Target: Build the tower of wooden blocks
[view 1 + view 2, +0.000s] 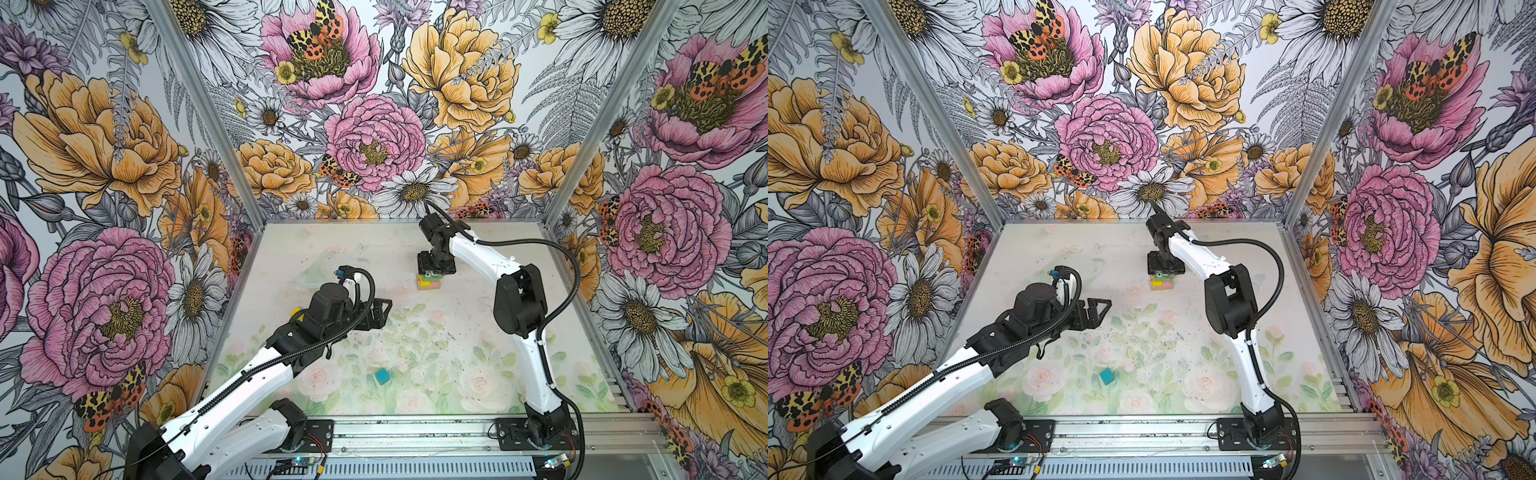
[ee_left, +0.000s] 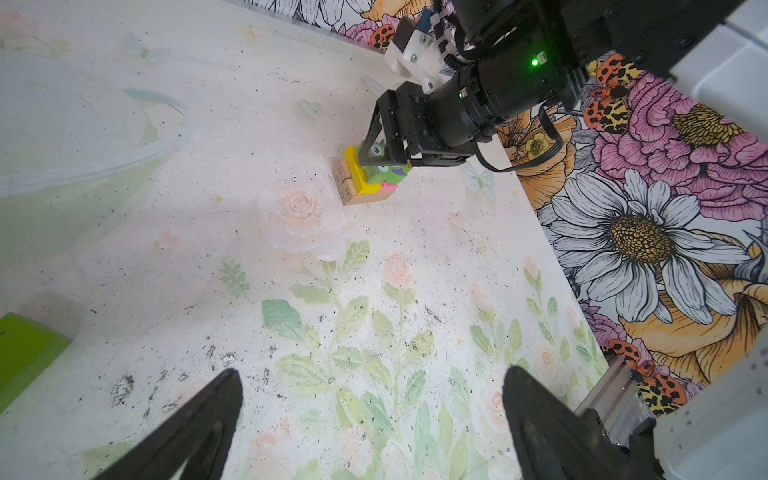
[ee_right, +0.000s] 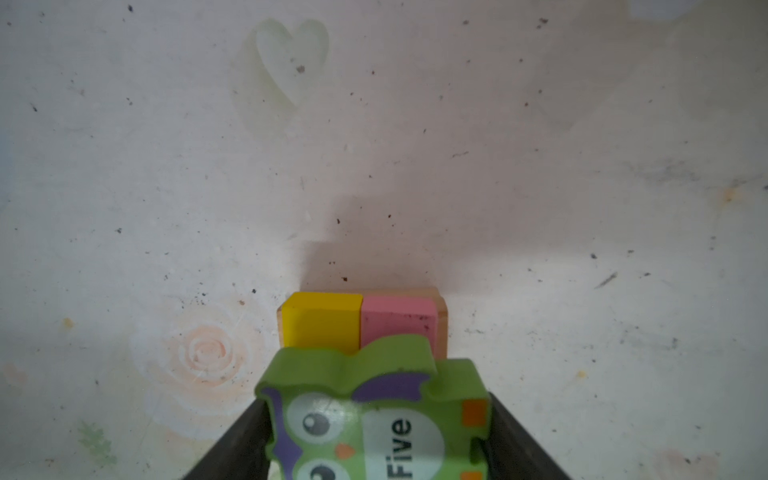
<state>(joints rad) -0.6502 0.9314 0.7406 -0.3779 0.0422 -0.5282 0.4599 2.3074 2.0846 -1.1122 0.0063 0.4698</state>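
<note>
Gripping a green owl figure by its two sides, the right end effector is partly closed on that piece, directly over the wood block tower, which stands toward the back of the worktop. We judge this a placing step. We should lower straight and keep the figure level across the seam between the yellow bar and the pink slab. We should open only once it bears, then lift away without dragging sideways, since the stack is narrow.

The right wrist view shows that seam but hides whether the figure touches. The left wrist view shows the stack side-on, with a tan plank at the bottom and the figure at or just above the coloured layer. It also shows the left end effector spread wide and empty over bare worktop, with a lime green block at the frame's edge. Both top views show a teal cube lying alone near the front, well apart from the tower.
</note>
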